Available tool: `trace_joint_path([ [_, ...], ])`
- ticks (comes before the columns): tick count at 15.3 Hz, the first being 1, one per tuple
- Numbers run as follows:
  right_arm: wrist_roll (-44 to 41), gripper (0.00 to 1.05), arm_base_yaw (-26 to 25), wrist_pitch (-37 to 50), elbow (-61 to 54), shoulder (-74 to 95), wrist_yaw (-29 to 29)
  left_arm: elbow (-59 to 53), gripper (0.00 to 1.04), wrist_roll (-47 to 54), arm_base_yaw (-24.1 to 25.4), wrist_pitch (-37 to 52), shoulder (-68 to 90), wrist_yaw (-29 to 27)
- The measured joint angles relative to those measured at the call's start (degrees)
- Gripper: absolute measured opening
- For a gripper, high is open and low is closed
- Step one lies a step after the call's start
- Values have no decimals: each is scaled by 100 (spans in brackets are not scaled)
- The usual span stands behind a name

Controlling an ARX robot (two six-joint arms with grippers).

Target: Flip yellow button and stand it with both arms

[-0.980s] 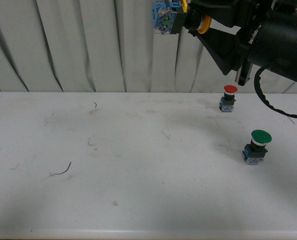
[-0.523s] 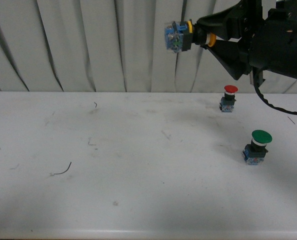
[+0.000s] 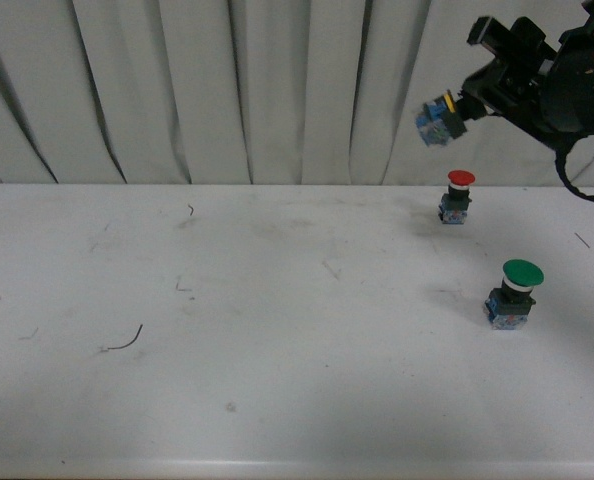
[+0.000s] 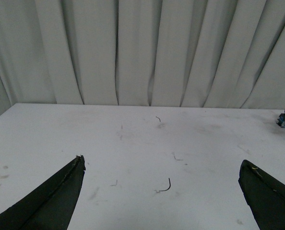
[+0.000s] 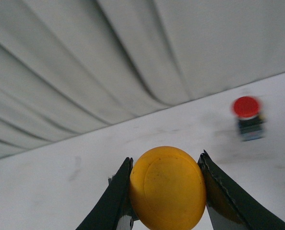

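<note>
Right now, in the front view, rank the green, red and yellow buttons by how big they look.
1. green button: plainly the largest.
2 and 3. yellow button, held aloft in the right hand, and red button: they look about alike, and the yellow one's distance from the camera is unclear, so I won't rank them.

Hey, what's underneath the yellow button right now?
Nothing supports it: the yellow button hangs in the right tool, above the white table, near the standing red button. The table spot beneath it can't be judged; the tool covers most of its cap in the front view.
</note>
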Motion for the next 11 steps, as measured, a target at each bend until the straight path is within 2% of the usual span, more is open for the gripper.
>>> trace_joint_path([
  [4, -1878, 36, -264, -702, 328, 0, 1119, 0, 98, 0, 0, -2, 0, 0],
  [11, -2896, 36, -446, -1733, 1075, 437, 1493, 0, 98, 0, 0, -2, 0, 0],
])
